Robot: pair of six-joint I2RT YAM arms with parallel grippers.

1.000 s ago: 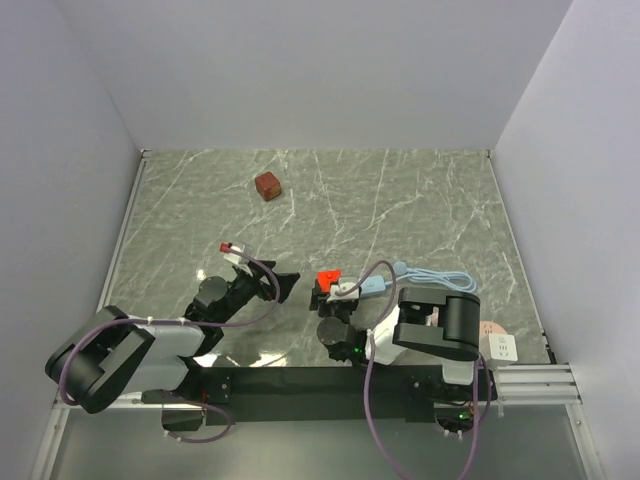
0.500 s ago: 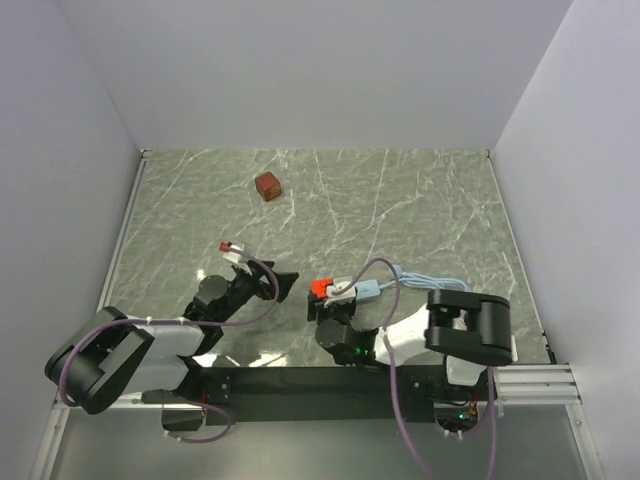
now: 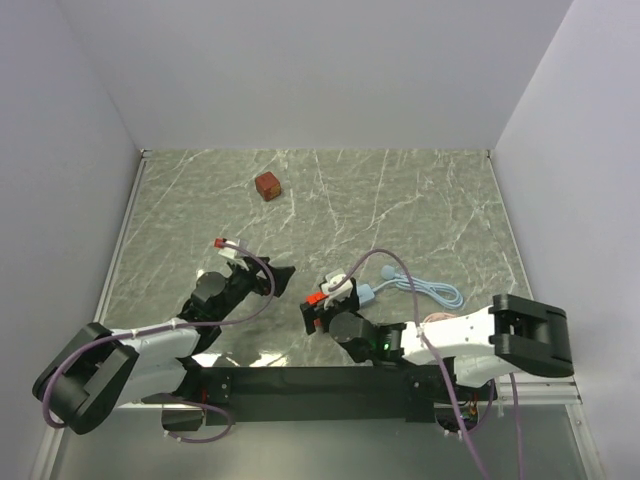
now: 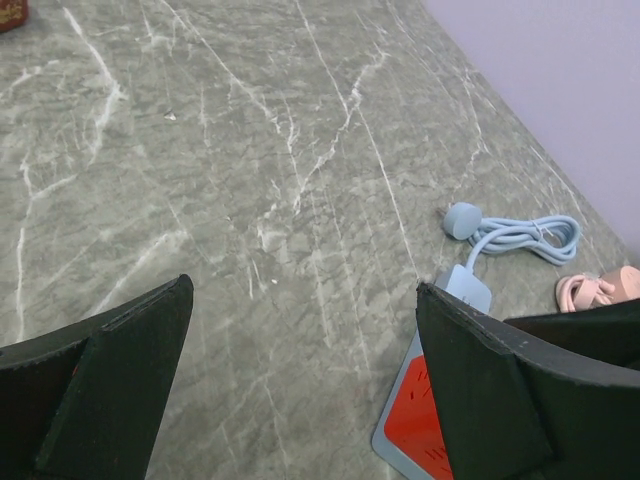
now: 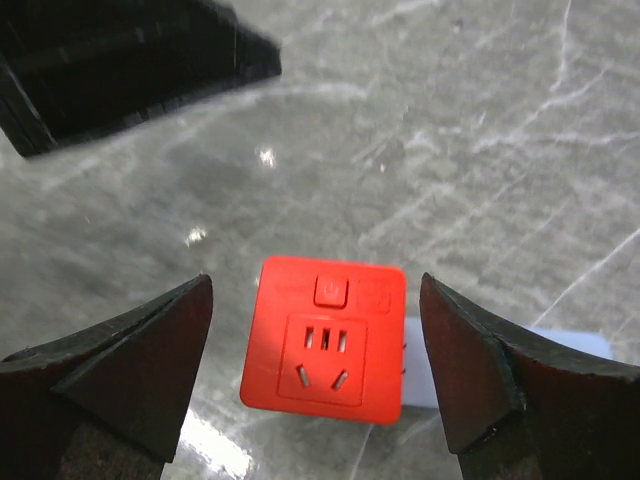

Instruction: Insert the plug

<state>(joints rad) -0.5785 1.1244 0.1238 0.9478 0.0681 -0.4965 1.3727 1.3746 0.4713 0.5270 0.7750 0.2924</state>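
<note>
The bright red plug (image 5: pixel 327 340) sits on the end of the light blue power strip (image 5: pixel 565 352), socket face up. How deep it sits I cannot tell. My right gripper (image 5: pixel 315 290) is open around it, a black finger on each side with a gap to the plug. From above, the plug (image 3: pixel 316 297) and strip (image 3: pixel 362 292) lie just ahead of the right gripper (image 3: pixel 318 310). My left gripper (image 3: pixel 278 280) is open and empty to the left of the plug. In the left wrist view, the plug (image 4: pixel 415 425) shows beside the right finger of the left gripper (image 4: pixel 300 300).
A darker brownish-red cube (image 3: pixel 267 185) stands at the far left of the marble table (image 3: pixel 420 200). The strip's coiled blue cable (image 3: pixel 430 291) trails to the right. A pink object (image 4: pixel 600 290) lies near the cable. Grey walls close in three sides.
My right gripper has opened and let go of the plug. Its arm swung out to the right, and the plug and strip slid a little nearer and to the left. The left gripper hardly moved.
</note>
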